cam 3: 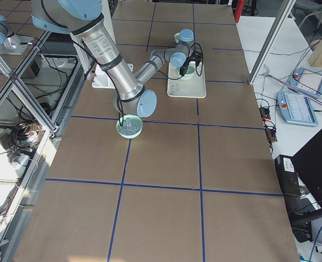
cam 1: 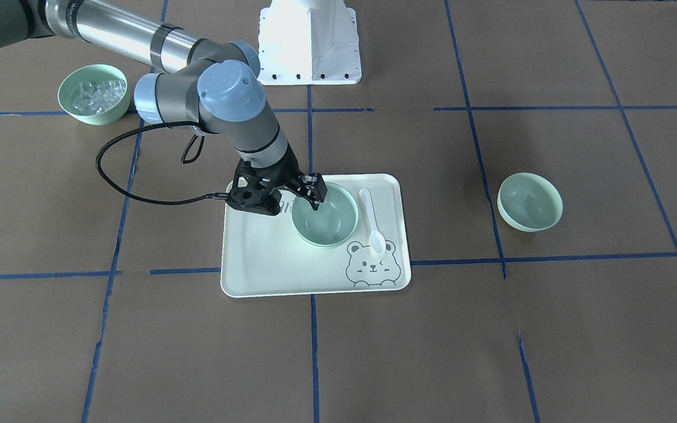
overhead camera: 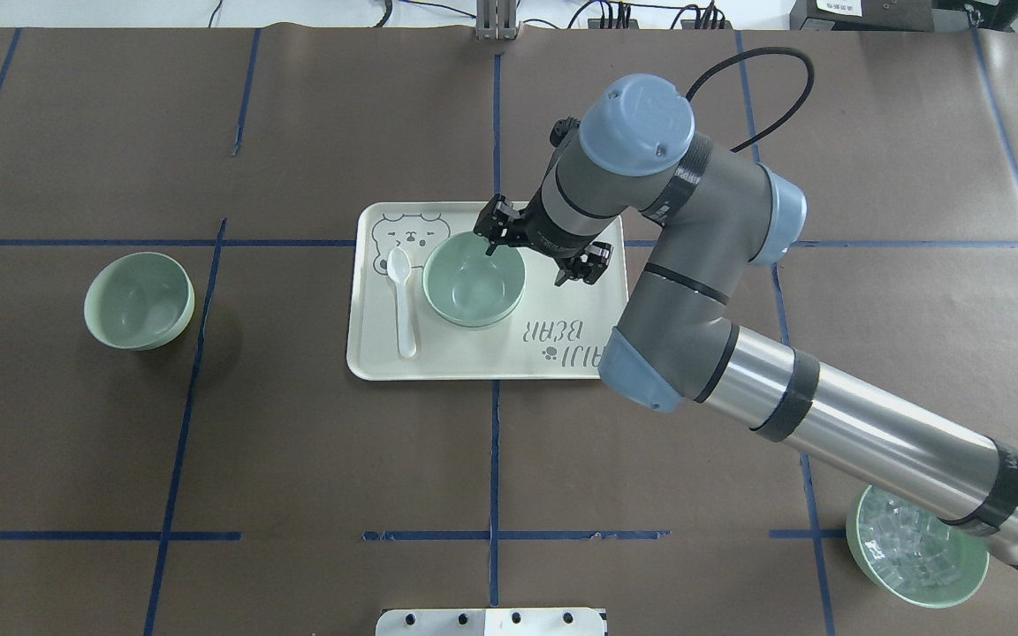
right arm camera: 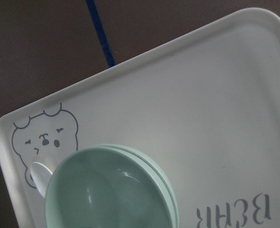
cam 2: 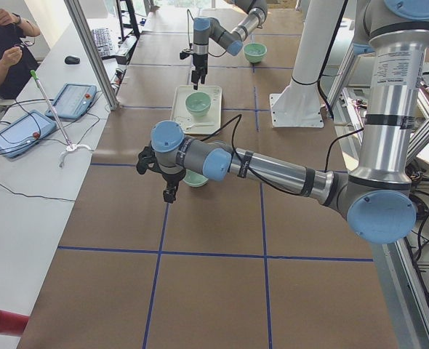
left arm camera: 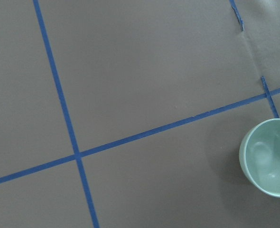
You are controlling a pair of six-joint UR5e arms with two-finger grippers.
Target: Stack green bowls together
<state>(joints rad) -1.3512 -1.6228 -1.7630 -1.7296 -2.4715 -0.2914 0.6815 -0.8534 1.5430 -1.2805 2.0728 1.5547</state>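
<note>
Overhead exterior shows right end effector (overhead camera: 527,263) spread apart over stacked green bowls (overhead camera: 472,284), spoon (overhead camera: 402,300) alongside, on tray (overhead camera: 562,364).

Two fixed cameras look steeply down on the tray (overhead camera: 474,355) from opposite sides, one behind the base (overhead camera: 491,622) and one facing it. Two more gaze along the table (cam 2: 207,291) from either end. The right wrist camera sits close over the tray's stacked bowls (right arm camera: 111,199); the left wrist camera, higher, shares a lone bowl (left arm camera: 270,159) with the overhead view.
</note>
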